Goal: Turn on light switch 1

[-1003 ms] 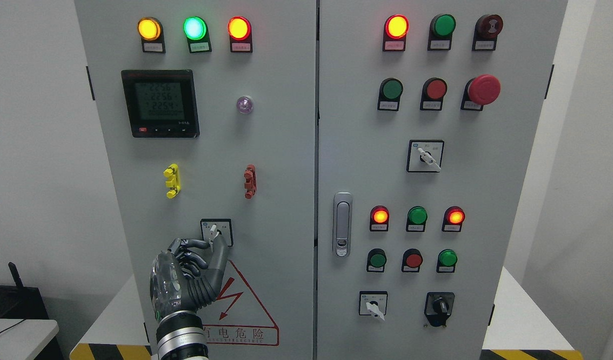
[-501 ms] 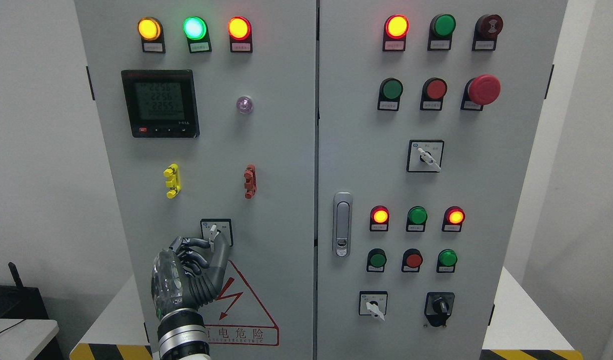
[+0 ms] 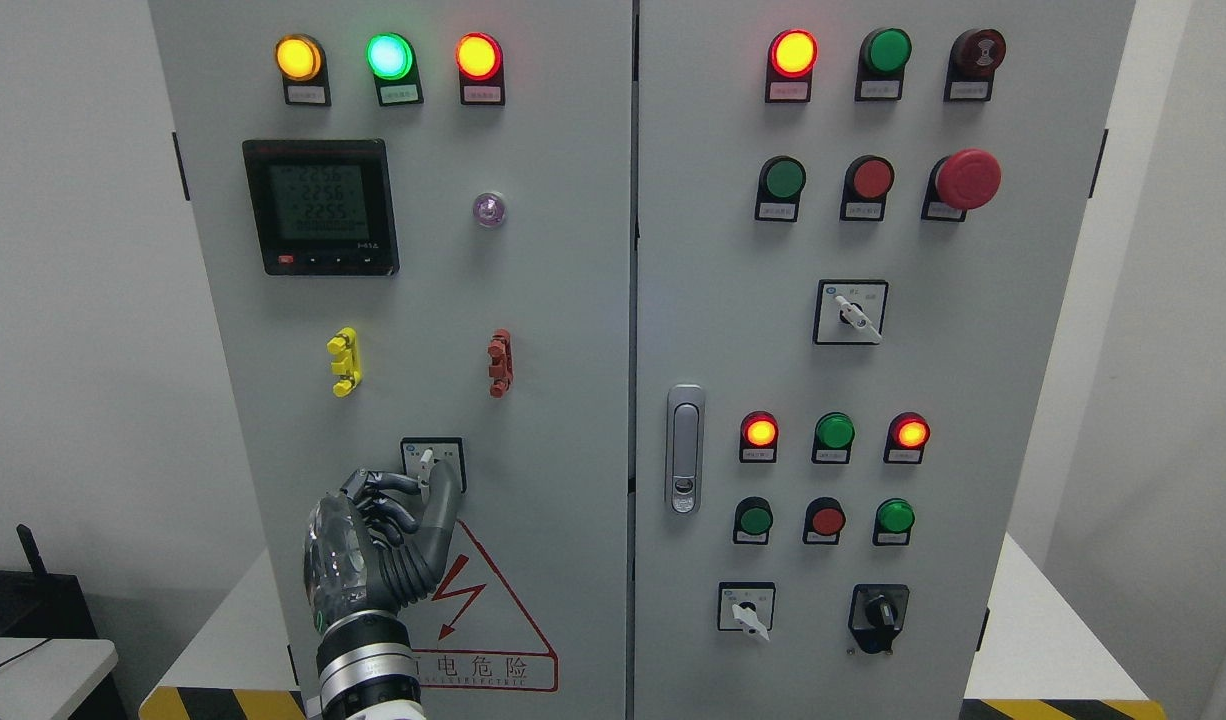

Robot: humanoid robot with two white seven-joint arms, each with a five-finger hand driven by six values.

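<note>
Creeping upward, left hand point(image 3: 388, 520) pinching switch lever point(image 3: 426, 462)

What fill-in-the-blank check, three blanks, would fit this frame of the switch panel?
1. The left hand pinches the selector switch on the ____ cabinet door.
2. Above the digital meter, the middle lamp glows ____.
3. The warning triangle sits ____ the selector switch.

Missing words: left; green; below

Plain white walls point(image 3: 73, 250) are seen on both sides. A white desk point(image 3: 33, 665) with dark equipment point(image 3: 33, 595) is placed at lower left. Yellow-black hazard striping point(image 3: 223, 703) is seen below.
</note>
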